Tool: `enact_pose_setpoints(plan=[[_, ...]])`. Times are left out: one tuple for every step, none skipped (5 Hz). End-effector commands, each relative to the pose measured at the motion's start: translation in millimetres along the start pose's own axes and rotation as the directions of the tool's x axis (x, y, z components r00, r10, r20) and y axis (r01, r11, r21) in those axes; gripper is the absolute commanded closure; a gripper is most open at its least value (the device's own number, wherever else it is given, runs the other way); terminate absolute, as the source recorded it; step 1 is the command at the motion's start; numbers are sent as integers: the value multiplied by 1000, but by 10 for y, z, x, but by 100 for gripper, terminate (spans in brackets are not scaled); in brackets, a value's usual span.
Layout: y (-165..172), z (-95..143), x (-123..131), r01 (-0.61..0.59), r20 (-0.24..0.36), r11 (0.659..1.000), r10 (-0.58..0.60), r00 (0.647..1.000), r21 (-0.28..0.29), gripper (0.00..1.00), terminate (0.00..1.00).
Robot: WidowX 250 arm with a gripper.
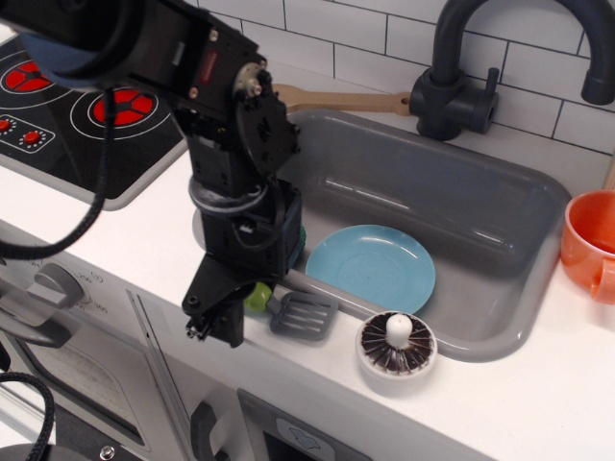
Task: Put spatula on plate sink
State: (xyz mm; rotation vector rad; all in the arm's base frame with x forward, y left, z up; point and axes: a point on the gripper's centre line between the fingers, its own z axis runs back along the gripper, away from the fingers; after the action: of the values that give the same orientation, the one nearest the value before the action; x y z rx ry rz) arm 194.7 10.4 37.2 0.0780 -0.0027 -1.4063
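The spatula [300, 313] lies on the white counter at the sink's front rim. Its grey slotted blade shows and only a small bit of its lime-green handle [257, 297] peeks out from behind my gripper. The light-blue plate [370, 266] lies empty on the floor of the grey sink [423, 182], just behind the spatula. My gripper [216, 322] points down over the handle's left end. Its black fingers are seen from the side, so I cannot tell their opening or whether they touch the handle.
An upturned white toy mushroom with dark gills stands right of the blade. An orange cup [588, 245] stands at the right edge. A wooden spoon [336, 99] and a black faucet [452, 86] are behind the sink. The toy stove [58, 106] is at left. A green toy [301, 236] is almost hidden by the arm.
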Motion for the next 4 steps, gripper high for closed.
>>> enact_pose_setpoints(plan=[[208,46,-25,-18,9,1000,18,1000,4,100,0],[225,121,-39,-32,31,999,31,999,6,100,0],[340,359,-67,-113,81,993,109,991,45,100,0],[569,472,-91,-276,90,954,267,959,113,100,0]])
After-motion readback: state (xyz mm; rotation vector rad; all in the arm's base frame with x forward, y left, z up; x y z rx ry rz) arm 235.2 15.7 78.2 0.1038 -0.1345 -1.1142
